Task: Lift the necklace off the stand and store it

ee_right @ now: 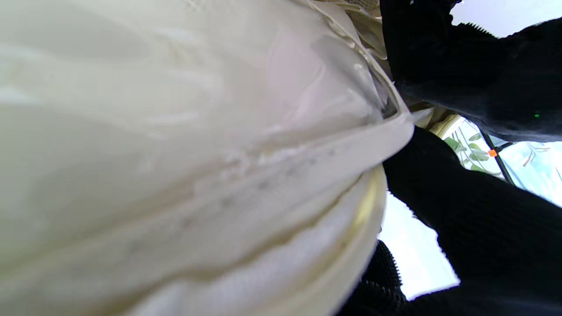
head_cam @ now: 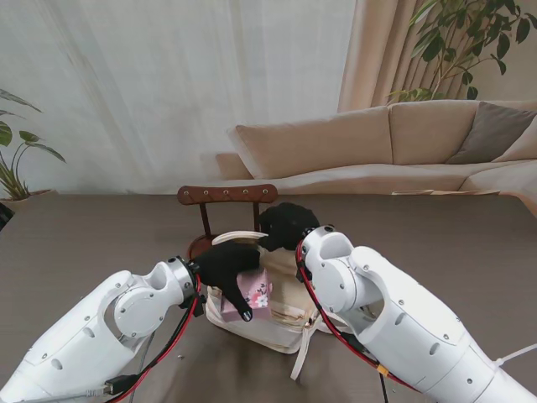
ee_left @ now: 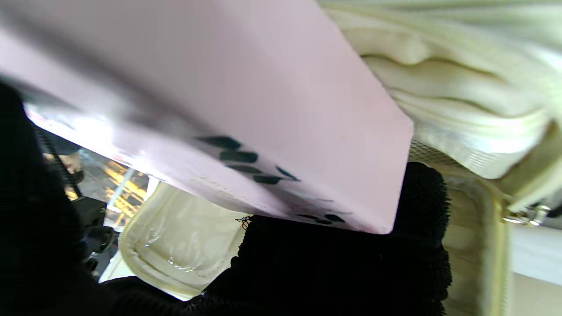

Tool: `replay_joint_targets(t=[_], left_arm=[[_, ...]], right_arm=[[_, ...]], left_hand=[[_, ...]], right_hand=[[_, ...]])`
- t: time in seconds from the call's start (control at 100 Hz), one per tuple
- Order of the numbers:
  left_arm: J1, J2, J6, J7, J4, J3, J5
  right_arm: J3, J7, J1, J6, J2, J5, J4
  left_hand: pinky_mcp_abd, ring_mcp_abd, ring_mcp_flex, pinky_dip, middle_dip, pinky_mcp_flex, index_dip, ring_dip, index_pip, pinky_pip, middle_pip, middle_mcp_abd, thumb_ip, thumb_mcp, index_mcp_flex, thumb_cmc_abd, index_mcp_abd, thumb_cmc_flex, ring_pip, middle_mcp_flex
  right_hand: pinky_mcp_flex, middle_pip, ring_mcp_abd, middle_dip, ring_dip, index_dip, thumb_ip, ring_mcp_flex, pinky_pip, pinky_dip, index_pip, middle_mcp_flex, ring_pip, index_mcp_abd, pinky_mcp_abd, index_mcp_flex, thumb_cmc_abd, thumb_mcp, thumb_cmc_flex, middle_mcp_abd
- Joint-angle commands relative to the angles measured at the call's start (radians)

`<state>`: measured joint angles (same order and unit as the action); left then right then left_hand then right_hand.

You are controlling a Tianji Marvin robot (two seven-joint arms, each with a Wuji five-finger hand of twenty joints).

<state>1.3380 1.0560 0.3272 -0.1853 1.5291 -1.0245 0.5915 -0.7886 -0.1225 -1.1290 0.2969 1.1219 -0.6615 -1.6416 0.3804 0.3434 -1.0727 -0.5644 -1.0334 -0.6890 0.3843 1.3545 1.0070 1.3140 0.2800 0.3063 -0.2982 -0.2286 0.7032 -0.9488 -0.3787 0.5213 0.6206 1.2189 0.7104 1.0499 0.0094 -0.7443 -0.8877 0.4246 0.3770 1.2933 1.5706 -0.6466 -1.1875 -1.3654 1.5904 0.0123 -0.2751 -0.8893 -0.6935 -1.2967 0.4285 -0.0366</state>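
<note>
Bag [head_cam: 277, 315] looks like soft cream cloth, kinda glossy inside. Pink box [ee_left: 246, 101] is smooth matt card. Stand [head_cam: 226, 196] is polished dark wood, hands wear black knit.

A dark brown surface [head_cam: 92, 231] runs across the scene. Beyond its far edge stands a beige sofa [head_cam: 377, 147] with a grey cushion [head_cam: 495, 132] at its right end. A white sheer curtain [head_cam: 168, 84] fills the far wall, letting in soft daylight, with a tan drape [head_cam: 382, 46] beside it. A leafy plant [head_cam: 466, 38] rises far right, another plant [head_cam: 13, 159] at far left.
</note>
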Motion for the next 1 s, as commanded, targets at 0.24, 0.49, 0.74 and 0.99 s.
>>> replay_joint_targets(t=[0.24, 0.49, 0.74, 0.99], left_arm=[[0.019, 0.015, -0.184, 0.03, 0.053, 0.02, 0.083], [-0.011, 0.023, -0.384, 0.03, 0.071, 0.087, 0.121], [-0.024, 0.023, -0.487, -0.01, 0.101, 0.113, 0.108], [-0.014, 0.02, -0.54, -0.047, 0.131, 0.108, 0.065]], right_arm=[[-0.014, -0.023, -0.014, -0.012, -0.001, 0.005, -0.016], [-0.019, -0.029, -0.017, -0.013, -0.002, 0.012, -0.02], [-0.027, -0.038, -0.024, -0.022, -0.006, 0.014, -0.021], [-0.028, -0.041, -0.025, -0.023, -0.007, 0.017, -0.021]], left_hand=[[-0.044, -0.131, -0.084, -0.008, -0.017, -0.023, 0.078, 0.049, 0.436, 0.003, 0.034, -0.085, 0.092, -0.727, 0.042, 0.158, 0.135, 0.449, 0.237, 0.033], [-0.046, -0.148, -0.082, -0.004, -0.016, -0.033, 0.079, 0.052, 0.431, 0.009, 0.036, -0.083, 0.084, -0.737, 0.025, 0.177, 0.113, 0.424, 0.249, 0.028], [-0.018, -0.088, -0.01, -0.002, 0.354, 0.039, 0.151, 0.033, 0.078, -0.032, 0.095, 0.004, 0.093, -0.644, -0.004, 0.225, 0.094, 0.3, 0.127, -0.147], [0.048, 0.076, 0.084, 0.004, 0.51, 0.154, 0.139, -0.077, -0.487, -0.13, 0.004, 0.081, 0.195, -0.613, 0.03, 0.381, -0.013, 0.067, -0.156, -0.25]], right_hand=[[0.409, 0.067, -0.113, -0.012, -0.015, 0.014, -0.007, 0.025, 0.059, -0.037, -0.025, -0.088, 0.057, 0.034, 0.018, -0.03, -0.006, -0.073, 0.04, 0.031], [0.409, 0.069, -0.112, -0.012, -0.014, 0.015, -0.007, 0.025, 0.058, -0.037, -0.024, -0.088, 0.054, 0.034, 0.018, -0.032, -0.008, -0.075, 0.039, 0.031], [0.409, 0.07, -0.112, -0.012, -0.015, 0.017, -0.007, 0.025, 0.057, -0.036, -0.023, -0.088, 0.055, 0.033, 0.018, -0.034, -0.008, -0.076, 0.04, 0.031], [0.408, 0.072, -0.113, -0.013, -0.015, 0.018, -0.007, 0.026, 0.056, -0.036, -0.021, -0.088, 0.056, 0.033, 0.019, -0.035, -0.008, -0.076, 0.04, 0.031]])
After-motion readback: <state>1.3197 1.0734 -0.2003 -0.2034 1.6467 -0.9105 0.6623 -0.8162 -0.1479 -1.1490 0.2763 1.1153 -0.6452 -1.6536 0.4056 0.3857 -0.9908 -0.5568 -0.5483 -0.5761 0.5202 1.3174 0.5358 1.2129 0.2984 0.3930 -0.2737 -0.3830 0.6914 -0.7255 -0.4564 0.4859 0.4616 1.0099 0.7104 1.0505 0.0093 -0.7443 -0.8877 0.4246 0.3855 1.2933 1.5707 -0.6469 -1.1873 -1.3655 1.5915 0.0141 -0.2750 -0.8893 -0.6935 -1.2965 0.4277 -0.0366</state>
